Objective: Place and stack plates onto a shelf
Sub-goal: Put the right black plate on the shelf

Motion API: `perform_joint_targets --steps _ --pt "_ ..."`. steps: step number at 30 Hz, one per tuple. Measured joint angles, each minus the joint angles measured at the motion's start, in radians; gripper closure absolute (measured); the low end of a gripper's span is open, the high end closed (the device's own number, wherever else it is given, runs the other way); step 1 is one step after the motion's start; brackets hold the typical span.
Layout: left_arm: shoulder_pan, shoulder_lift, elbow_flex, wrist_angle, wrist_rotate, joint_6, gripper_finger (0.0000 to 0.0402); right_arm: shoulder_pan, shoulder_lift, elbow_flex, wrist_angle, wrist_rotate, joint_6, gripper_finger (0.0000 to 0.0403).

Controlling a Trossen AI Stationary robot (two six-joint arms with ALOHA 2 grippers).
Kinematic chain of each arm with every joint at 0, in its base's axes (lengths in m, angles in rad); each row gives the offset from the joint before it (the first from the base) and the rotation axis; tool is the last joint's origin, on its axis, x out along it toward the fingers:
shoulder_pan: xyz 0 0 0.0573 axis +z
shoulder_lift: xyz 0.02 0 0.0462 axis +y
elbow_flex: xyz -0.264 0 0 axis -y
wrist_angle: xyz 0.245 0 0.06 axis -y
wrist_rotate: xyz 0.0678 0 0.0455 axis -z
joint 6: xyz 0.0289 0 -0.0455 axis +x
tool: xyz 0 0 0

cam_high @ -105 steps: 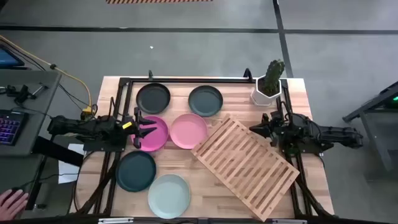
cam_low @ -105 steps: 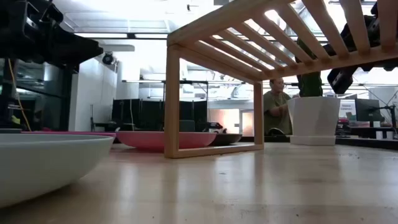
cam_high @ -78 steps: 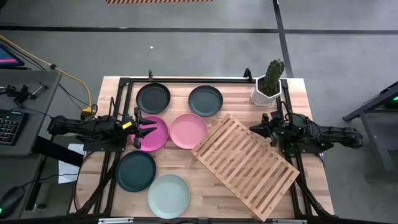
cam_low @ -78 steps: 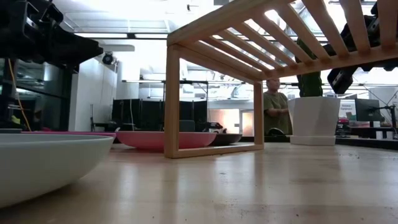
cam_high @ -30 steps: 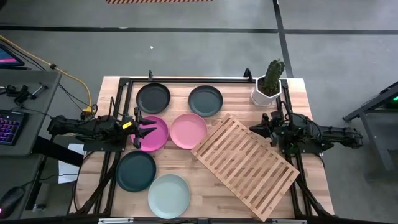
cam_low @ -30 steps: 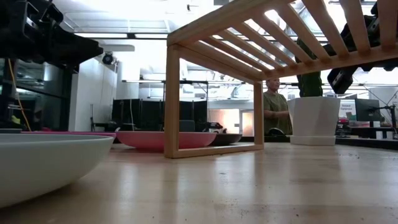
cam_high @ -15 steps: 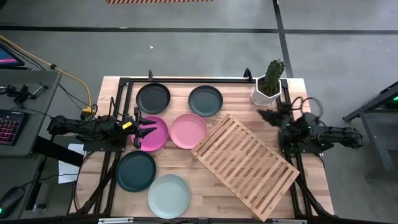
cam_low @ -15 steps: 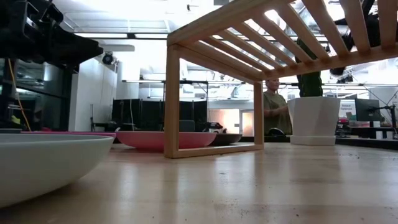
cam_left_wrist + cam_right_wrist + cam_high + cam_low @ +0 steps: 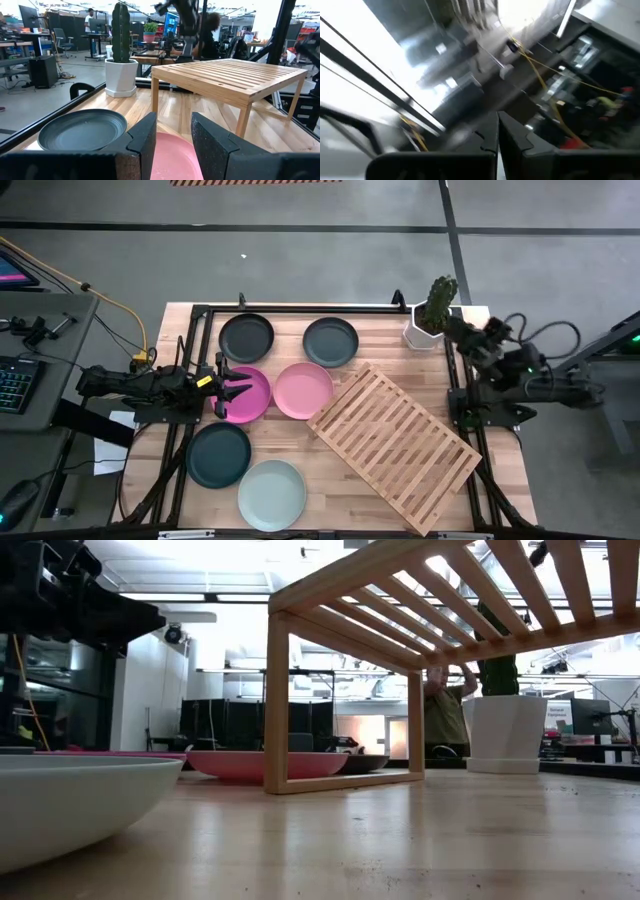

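Six plates lie on the table: black [image 9: 246, 337], dark grey [image 9: 330, 341], magenta [image 9: 245, 394], light pink [image 9: 303, 390], dark teal [image 9: 219, 454] and pale mint [image 9: 271, 494]. The slatted wooden shelf [image 9: 393, 446] stands askew on its legs at the right. My left gripper [image 9: 232, 389] is open over the magenta plate's left part; its wrist view shows the pink plate [image 9: 172, 152] between the fingers. My right gripper [image 9: 447, 323] is shut and empty, raised high beside the cactus pot, pointing upward [image 9: 497, 135].
A cactus in a white pot [image 9: 433, 320] stands at the far right corner, close to my right gripper. A dark metal frame [image 9: 300, 308] runs along the table's far and side edges. A person [image 9: 440, 710] stands in the room beyond the table.
My right gripper has risen from beside the shelf's far right corner and gone toward the table's far edge, next to the cactus. It has tipped upward, and its wrist view now shows the ceiling. The plates and shelf have stayed in place.
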Motion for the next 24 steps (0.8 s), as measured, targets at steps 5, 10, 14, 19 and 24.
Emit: perform_joint_targets --steps 5,10,14,19,24 --pt "0.0 0.0 0.0 0.0 0.0 0.0 0.0289 -0.002 0.288 0.235 -0.076 0.003 -0.156 0.0402" --pt "0.0 0.0 0.0 0.0 0.0 0.0 0.0289 -0.002 0.479 0.458 -0.307 0.028 -0.406 0.0402" --pt "0.0 0.0 0.0 0.0 0.0 0.0 0.0289 -0.017 0.608 0.629 -0.569 0.07 -0.495 0.0402" --pt "0.0 0.0 0.0 0.0 0.0 0.0 0.0289 -0.104 0.796 0.833 -0.821 0.087 -0.362 0.0402" --pt "0.0 0.0 0.0 0.0 0.0 0.0 0.0289 -0.197 0.967 0.998 -1.075 0.066 -0.211 0.0396"
